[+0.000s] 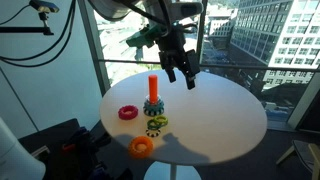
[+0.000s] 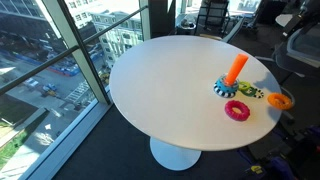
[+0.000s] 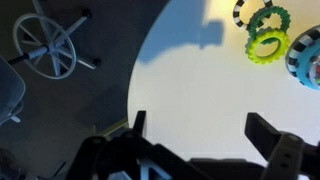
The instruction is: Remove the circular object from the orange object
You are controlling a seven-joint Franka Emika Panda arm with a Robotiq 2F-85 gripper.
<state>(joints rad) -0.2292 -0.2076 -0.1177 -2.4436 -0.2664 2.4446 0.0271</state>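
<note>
Nearest the wrist camera, the tool [image 3: 197,125] is held wide open and empty above the white desk [image 3: 190,70]. In an exterior view it is hung at two o'clock of the orange object [image 1: 153,86], apparently positioned clear for a descent. The circular object [image 1: 153,107] is seated around the peg's foot, so a straight upward lift is judged necessary.
</note>
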